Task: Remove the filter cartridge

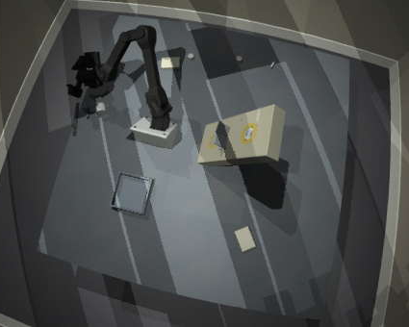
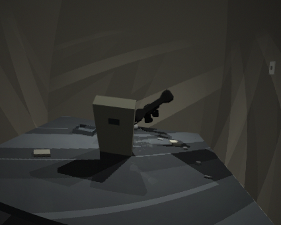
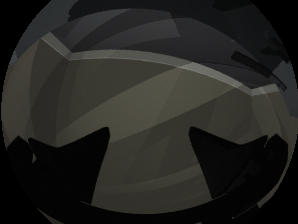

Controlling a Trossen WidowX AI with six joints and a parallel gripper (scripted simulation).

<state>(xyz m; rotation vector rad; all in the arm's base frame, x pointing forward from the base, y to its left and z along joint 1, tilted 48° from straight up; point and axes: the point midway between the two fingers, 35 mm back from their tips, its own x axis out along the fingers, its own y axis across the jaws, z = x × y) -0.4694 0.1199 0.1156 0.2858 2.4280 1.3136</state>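
The beige service panel [image 1: 268,144] [image 2: 118,139] stands upright right of the arm's base. On its face is a yellow ring around the round pale filter cartridge [image 1: 248,131], which sits flush in the panel. A second yellow ring [image 1: 211,140] shows at the panel's left end, partly covered by a dark patch. The tray [image 1: 117,189] [image 2: 77,129], a shallow square frame, lies on the floor in front of the base. My gripper [image 1: 76,87] [image 2: 151,116] [image 3: 150,132] is open and empty. It hangs far left of the panel, pointing outward at the enclosure wall.
A small white cylinder [image 1: 100,108] [image 2: 135,126] lies on the floor just below the gripper. Flat beige pads [image 1: 170,62] [image 1: 244,238] [image 2: 41,152] and a few small bits [image 1: 239,59] lie about the floor. A raised rim [image 1: 396,144] bounds the floor.
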